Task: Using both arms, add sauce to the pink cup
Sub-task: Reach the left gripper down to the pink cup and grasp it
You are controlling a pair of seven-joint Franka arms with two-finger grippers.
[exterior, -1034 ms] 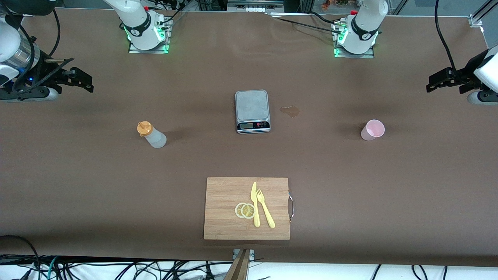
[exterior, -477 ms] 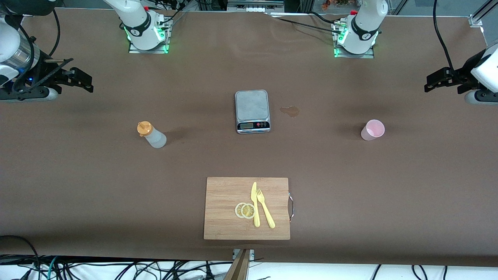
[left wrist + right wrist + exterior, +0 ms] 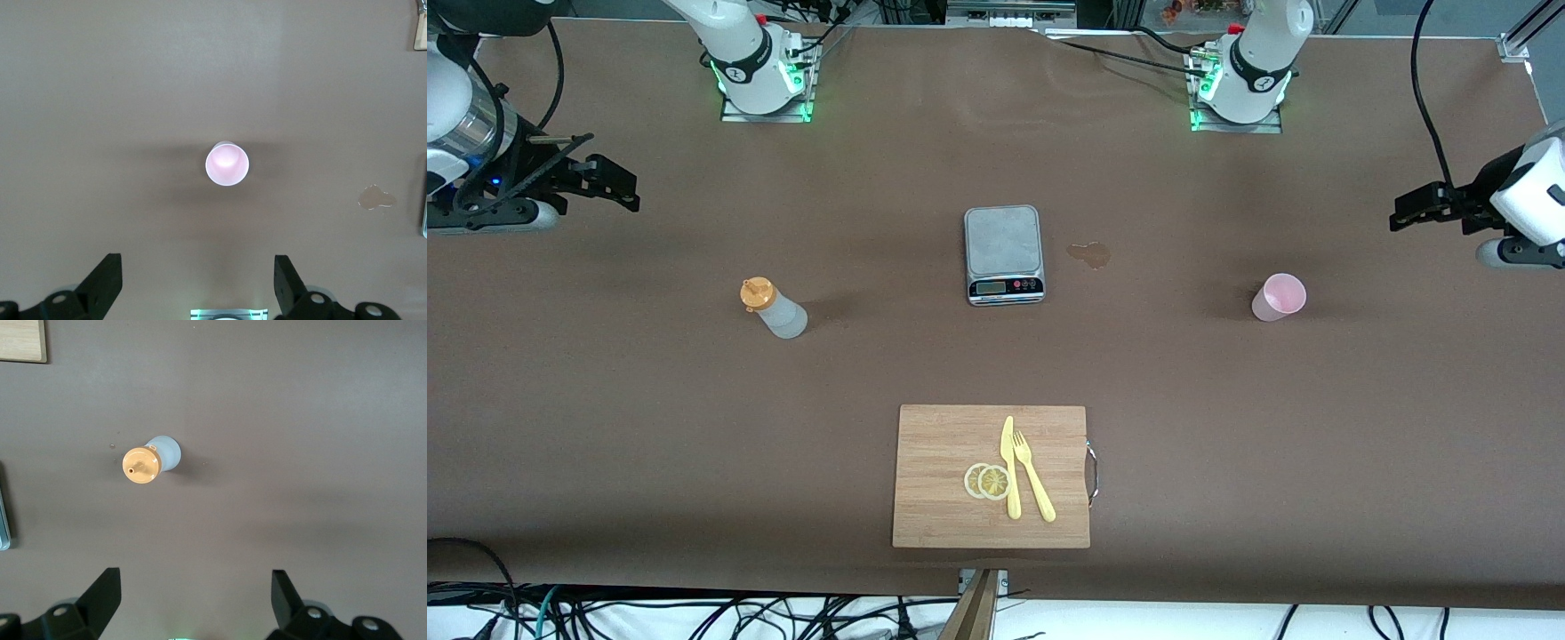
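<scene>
The sauce bottle [image 3: 775, 309], translucent whitish with an orange cap, stands toward the right arm's end of the table; it also shows in the right wrist view [image 3: 151, 459]. The pink cup [image 3: 1279, 297] stands upright toward the left arm's end and shows in the left wrist view [image 3: 227, 163]. My right gripper [image 3: 614, 188] is open and empty, high over the table's end, apart from the bottle. My left gripper [image 3: 1405, 213] is open and empty, high over the other end, apart from the cup.
A kitchen scale [image 3: 1003, 254] sits mid-table, with a small brownish wet blotch [image 3: 1090, 254] beside it. A wooden cutting board [image 3: 943, 476] nearer the front camera holds lemon slices [image 3: 987, 481], a yellow knife [image 3: 1009, 467] and a yellow fork [image 3: 1033, 476].
My left gripper has drifted a little toward the table's middle and lower in the view, with its wrist turning. The right arm, the bottle and the cup have not moved.
</scene>
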